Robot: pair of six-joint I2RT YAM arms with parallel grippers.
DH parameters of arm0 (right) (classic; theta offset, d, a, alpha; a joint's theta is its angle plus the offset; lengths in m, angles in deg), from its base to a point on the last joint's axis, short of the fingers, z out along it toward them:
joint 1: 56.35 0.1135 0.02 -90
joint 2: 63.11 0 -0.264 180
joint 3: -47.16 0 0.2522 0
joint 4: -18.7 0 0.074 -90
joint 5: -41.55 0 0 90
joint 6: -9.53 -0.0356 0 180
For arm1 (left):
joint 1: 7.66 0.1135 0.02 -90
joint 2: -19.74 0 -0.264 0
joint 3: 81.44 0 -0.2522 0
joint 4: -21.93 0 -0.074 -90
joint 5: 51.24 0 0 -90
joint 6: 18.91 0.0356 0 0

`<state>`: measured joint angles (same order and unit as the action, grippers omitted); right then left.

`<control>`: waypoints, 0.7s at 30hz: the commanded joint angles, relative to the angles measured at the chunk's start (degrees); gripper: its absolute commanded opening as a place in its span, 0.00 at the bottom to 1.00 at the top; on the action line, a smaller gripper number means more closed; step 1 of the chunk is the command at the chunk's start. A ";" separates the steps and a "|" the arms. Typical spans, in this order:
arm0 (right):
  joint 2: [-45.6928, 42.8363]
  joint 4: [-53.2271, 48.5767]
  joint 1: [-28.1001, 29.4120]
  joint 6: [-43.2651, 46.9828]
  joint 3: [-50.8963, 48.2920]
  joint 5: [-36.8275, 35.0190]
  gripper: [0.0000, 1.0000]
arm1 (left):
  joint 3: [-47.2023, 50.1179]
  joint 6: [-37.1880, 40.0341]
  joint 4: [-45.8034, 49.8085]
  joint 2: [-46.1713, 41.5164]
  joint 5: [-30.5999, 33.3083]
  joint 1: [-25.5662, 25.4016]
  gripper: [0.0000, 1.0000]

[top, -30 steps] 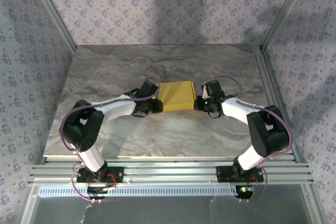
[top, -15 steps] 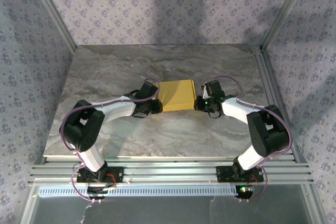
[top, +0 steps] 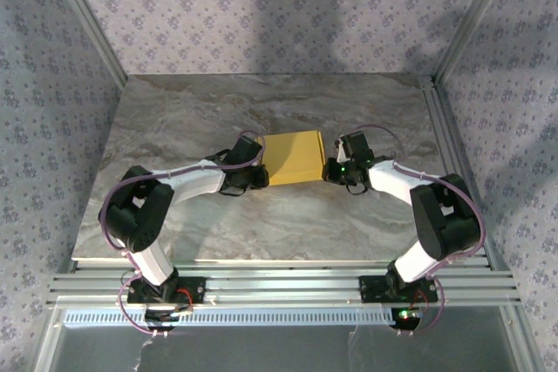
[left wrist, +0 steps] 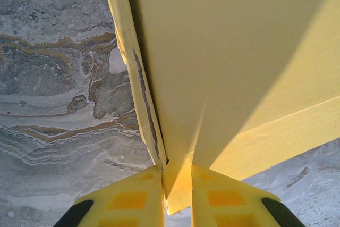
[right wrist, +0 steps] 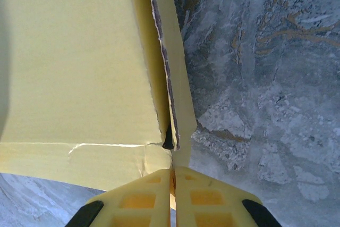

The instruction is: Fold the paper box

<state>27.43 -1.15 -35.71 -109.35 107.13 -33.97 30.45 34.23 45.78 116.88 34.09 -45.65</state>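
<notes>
**A:** Yellow cardboard, matte. The paper box [top: 293, 158] is folded into a flat rectangle at the middle of the desk [top: 174, 119], between the two arms.

**B:** Resting or lifted?

**A:** Cannot tell. The top view shows the whole outline and both arms meeting it: left fingers [top: 260, 177] at its near left corner, right fingers [top: 331, 171] at its near right corner. How far they are open is too small to read there.

**B:** Wrist cams?

**A:** Left wrist: the left fingers [left wrist: 133, 200] are yellow plastic with square recessed pads and black behind. They are nearly closed, and the box corner fills the narrow gap, so they are pinched on it. A side flap stands slightly off the main panel, with a raw grey-brown cut edge.

**B:** Right?

**A:** The right fingers [right wrist: 141, 200] have the same moulded pads, pressed almost together, with a thin cardboard edge clamped between them. So they grip the box too.

**B:** Anything only the right wrist gives?

**A:** A crease across the panel near the fingers with a small ragged tear. There is also a dark slit where the side flap meets the corner, and the flap edge is frayed.

**B:** Desk surface?

**A:** Grey marble pattern. Up close it shows ochre and brown veins and white patches, and it looks smooth. From the top it is just pale grey swirls.
</notes>
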 commanded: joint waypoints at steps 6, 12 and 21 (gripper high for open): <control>1.99 -0.32 -0.83 1.45 1.93 1.57 0.09 | -1.55 2.52 1.78 1.41 1.33 1.43 0.16; 1.98 1.93 -1.13 2.48 1.30 2.98 0.09 | -1.68 2.41 2.20 1.56 0.55 2.44 0.15; 0.86 1.48 -1.50 3.22 2.45 3.36 0.13 | -1.99 1.82 2.74 -0.87 -1.14 3.76 0.16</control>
<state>28.96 0.79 -36.80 -107.58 107.66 -31.05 30.02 35.69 46.15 117.54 33.19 -42.44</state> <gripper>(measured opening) 0.129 0.159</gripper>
